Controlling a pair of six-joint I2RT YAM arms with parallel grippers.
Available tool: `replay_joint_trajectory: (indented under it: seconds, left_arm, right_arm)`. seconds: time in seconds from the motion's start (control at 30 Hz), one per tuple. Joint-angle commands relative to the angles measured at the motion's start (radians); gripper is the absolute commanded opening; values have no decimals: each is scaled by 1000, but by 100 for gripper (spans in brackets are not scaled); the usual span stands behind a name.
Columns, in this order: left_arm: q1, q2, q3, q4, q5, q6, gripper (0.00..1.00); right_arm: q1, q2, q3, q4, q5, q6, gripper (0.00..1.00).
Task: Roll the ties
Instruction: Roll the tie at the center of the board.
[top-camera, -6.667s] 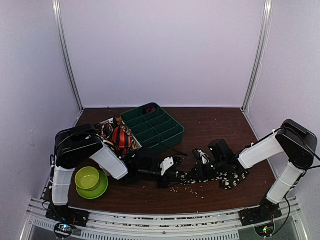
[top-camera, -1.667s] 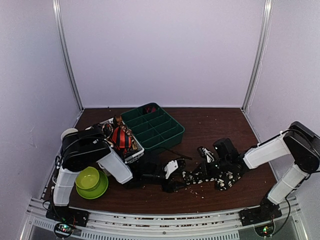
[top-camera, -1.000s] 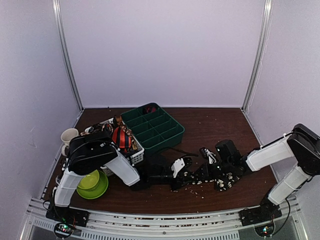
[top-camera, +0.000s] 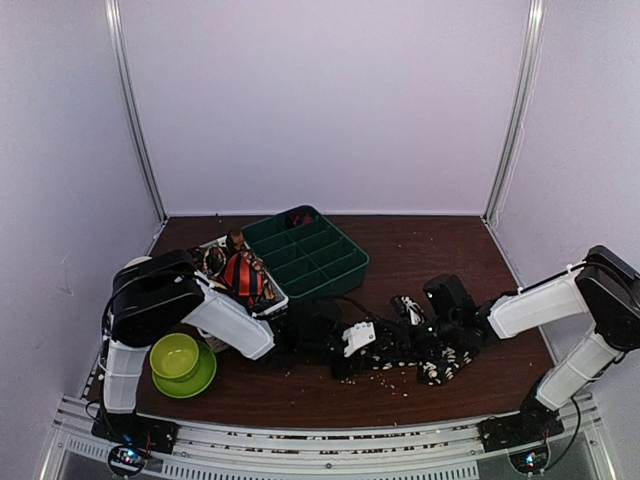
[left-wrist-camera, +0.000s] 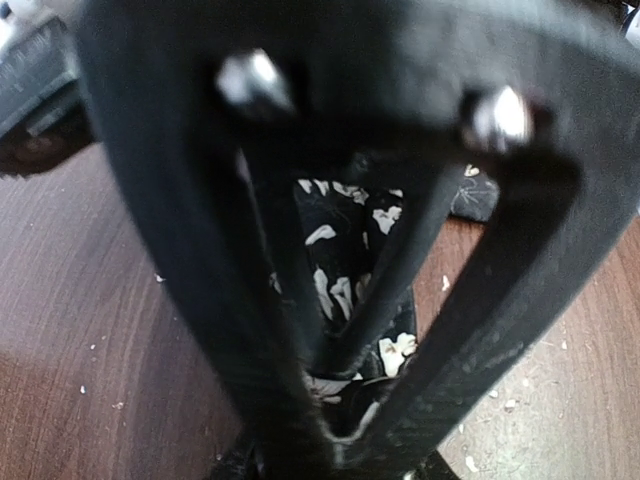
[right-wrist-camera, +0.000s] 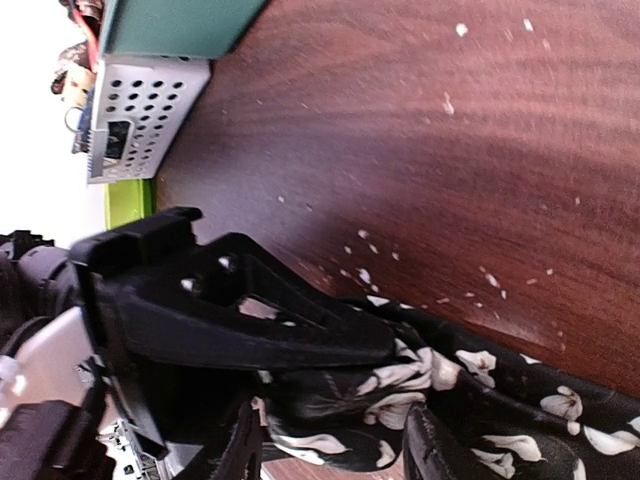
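Observation:
A black tie with cream flower spots (top-camera: 437, 366) lies bunched on the brown table between the two arms. My left gripper (top-camera: 368, 345) is part open around its rolled end, and the wrist view shows fabric (left-wrist-camera: 345, 240) between the fingers. My right gripper (top-camera: 415, 338) faces it from the right. It stands open (right-wrist-camera: 335, 450), its two fingers either side of the rolled bundle (right-wrist-camera: 400, 385), with the left gripper (right-wrist-camera: 240, 320) just above. A red-and-black striped tie (top-camera: 243, 276) and a brown-gold one (top-camera: 213, 260) sit in the white basket.
A green divided tray (top-camera: 352, 268) stands behind the grippers, with the white perforated basket (top-camera: 272, 300) at its left. A lime bowl on a plate (top-camera: 176, 356) sits by the left arm's base. Pale crumbs dot the table near the tie.
My right gripper has opened from shut and now straddles the bundle. The left gripper has shifted slightly right, toward the right gripper.

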Motion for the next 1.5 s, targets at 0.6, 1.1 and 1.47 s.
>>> replay_joint_trajectory:
  seconds: [0.6,1.1,1.47]
  left_arm:
    - [11,15,1,-166,-18,21,51]
    - [20,-12,-101,203,22,-150,69]
    - [18,112,-11,331,48,-207,70]
  right_arm:
    - [-6,86,-15,1,23,-73,0]
    - [-92,58,-122,1,59,-133,0]
    - [-135,39,-158,-73,105,-172,0]
